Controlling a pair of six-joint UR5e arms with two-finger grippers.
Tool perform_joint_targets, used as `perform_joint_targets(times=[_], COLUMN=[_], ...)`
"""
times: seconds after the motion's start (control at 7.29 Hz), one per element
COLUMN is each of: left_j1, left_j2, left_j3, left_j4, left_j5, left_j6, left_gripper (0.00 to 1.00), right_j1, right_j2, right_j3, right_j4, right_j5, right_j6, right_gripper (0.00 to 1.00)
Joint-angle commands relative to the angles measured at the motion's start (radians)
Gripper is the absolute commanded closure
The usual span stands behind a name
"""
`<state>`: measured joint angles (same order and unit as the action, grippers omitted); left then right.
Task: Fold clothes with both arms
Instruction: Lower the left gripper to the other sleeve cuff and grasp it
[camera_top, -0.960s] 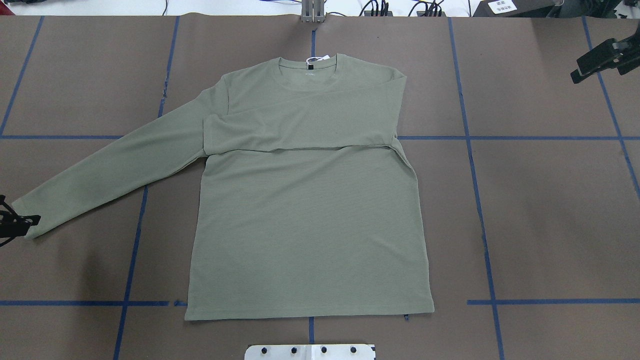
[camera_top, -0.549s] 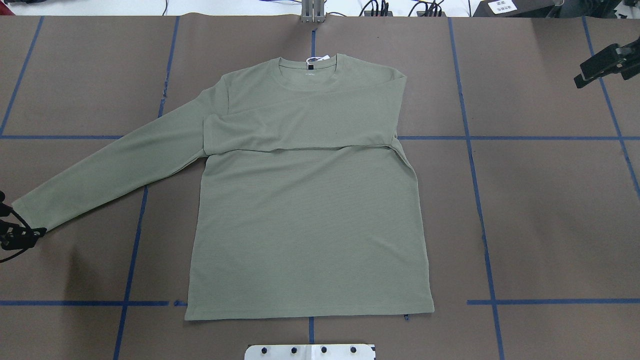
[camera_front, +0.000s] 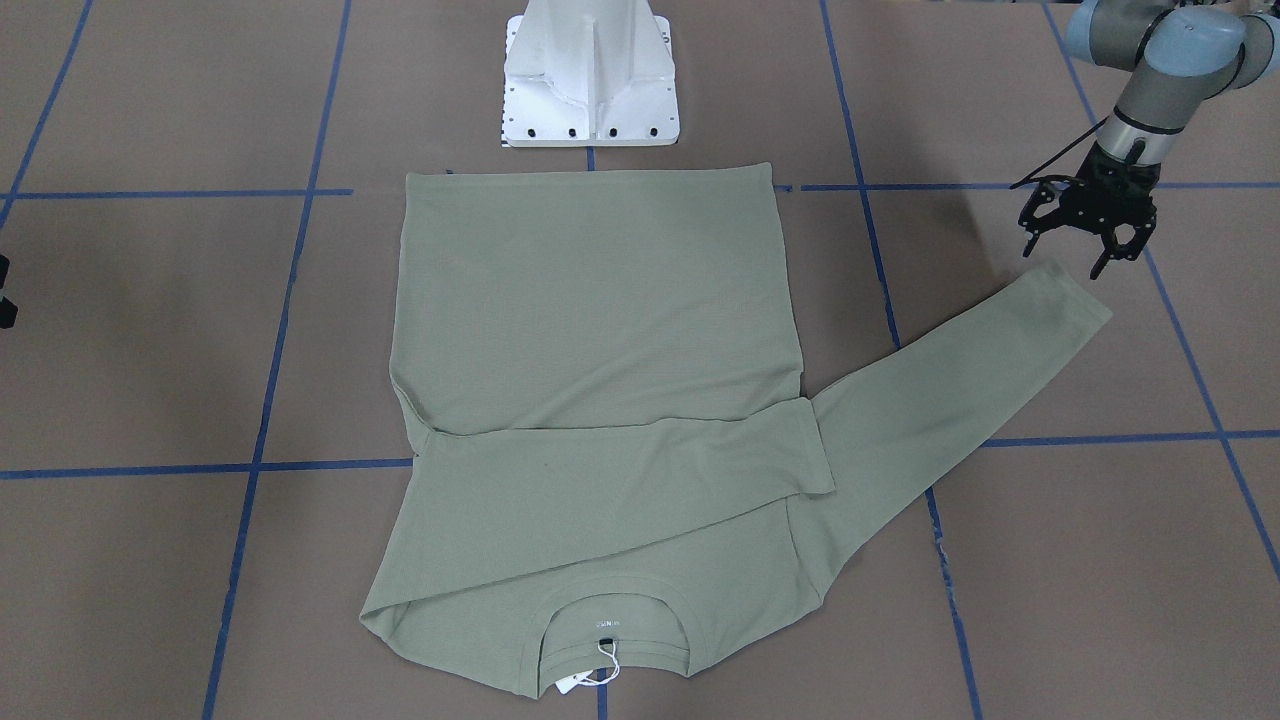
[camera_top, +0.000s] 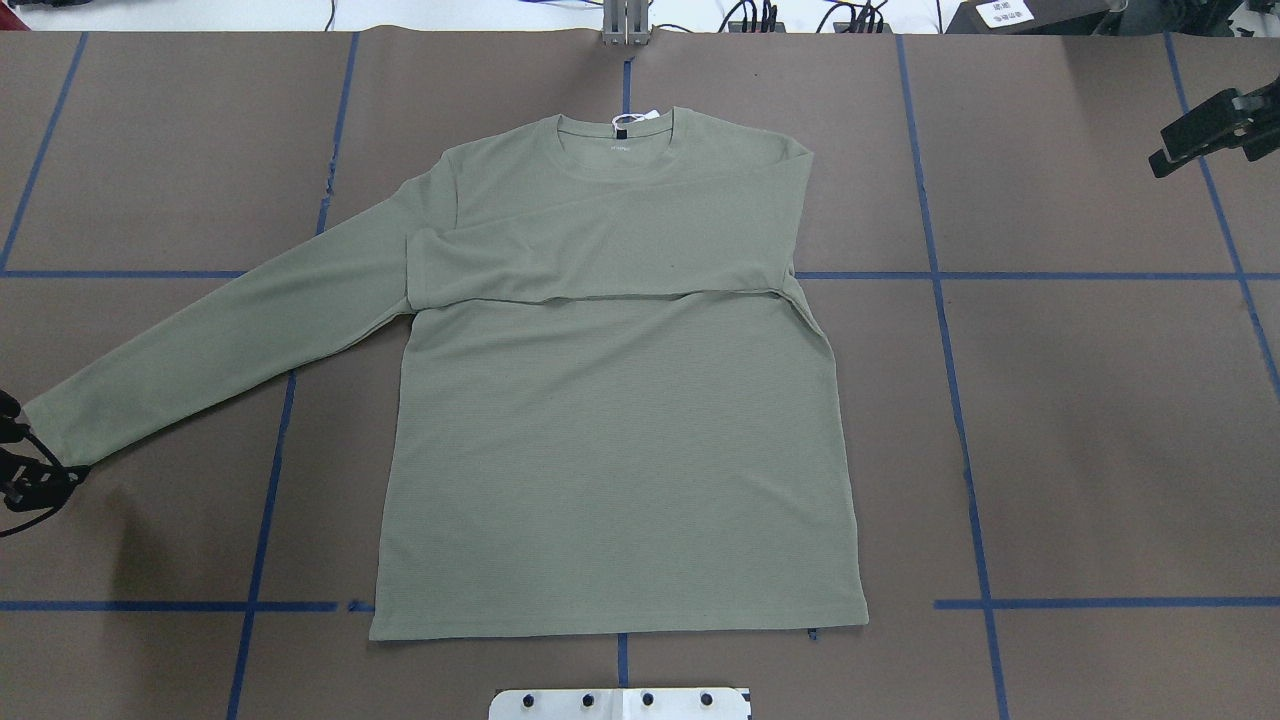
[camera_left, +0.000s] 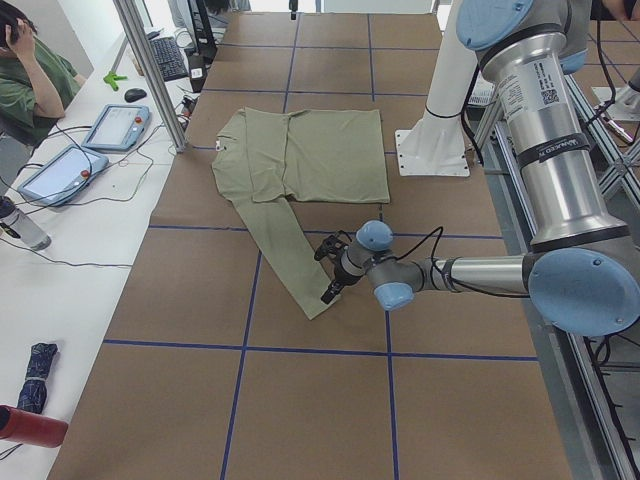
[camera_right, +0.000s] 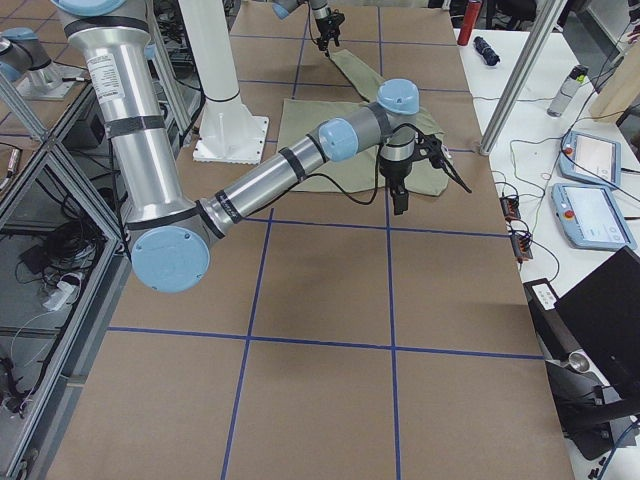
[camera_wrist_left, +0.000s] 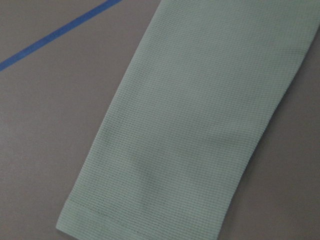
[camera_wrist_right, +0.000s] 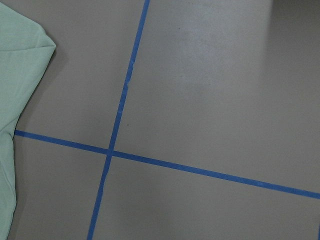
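The left claw (camera_front: 1066, 252) has come down a little toward the cuff (camera_wrist_left: 145, 210), and in the last half second it is almost still. The right claw (camera_top: 1205, 135) has moved slightly outward and then stopped. The shirt (camera_top: 620, 450) itself has not changed. I judge that the second sleeve is the next step and that the grasp is not yet begun.

The left claw hangs just beside the cuff with its fingers apart and holding nothing. The stretched sleeve (camera_top: 200, 350) runs away from it to the body of the shirt, which lies flat on the bench (camera_top: 1100, 450). The other sleeve (camera_top: 600, 260) is already laid across the chest.

The left arm (camera_left: 480, 272) reaches low and nearly level, with the wrist turned down. The right arm (camera_right: 260, 185) stretches far out and its claw, which points down, is well apart from the shirt. It is wide apart.
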<state>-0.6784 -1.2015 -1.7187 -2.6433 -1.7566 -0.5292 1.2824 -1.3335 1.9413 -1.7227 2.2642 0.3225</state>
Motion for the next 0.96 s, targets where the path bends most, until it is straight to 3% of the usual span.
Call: perform_joint_targets(times=[0.0,0.14,0.41,0.69,0.82], left_j1=[0.011,0.011,0.013,0.013,0.011], left_j2=[-0.003,-0.003,-0.003,-0.004,-0.004], left_j3=[0.007,0.007,0.014,0.016,0.016], left_j4=[-0.006,-0.009,-0.009,-0.009,-0.010], left_j5=[0.000,0.000,0.000,-0.001,-0.001], left_j6=[0.012,0.015,0.015,0.015,0.015], left_gripper=[0.13,0.18,0.48,0.52,0.59], right_j1=[0.000,0.000,0.000,0.000,0.000], right_j2=[-0.001,-0.001,-0.001,-0.001,-0.003], right_j3=[0.001,0.001,0.004,0.004,0.005], right_j4=[0.000,0.000,0.000,0.000,0.000], right_j5=[0.000,0.000,0.000,0.000,0.000], right_j6=[0.000,0.000,0.000,0.000,0.000], right_gripper=[0.00,0.00,0.00,0.00,0.00])
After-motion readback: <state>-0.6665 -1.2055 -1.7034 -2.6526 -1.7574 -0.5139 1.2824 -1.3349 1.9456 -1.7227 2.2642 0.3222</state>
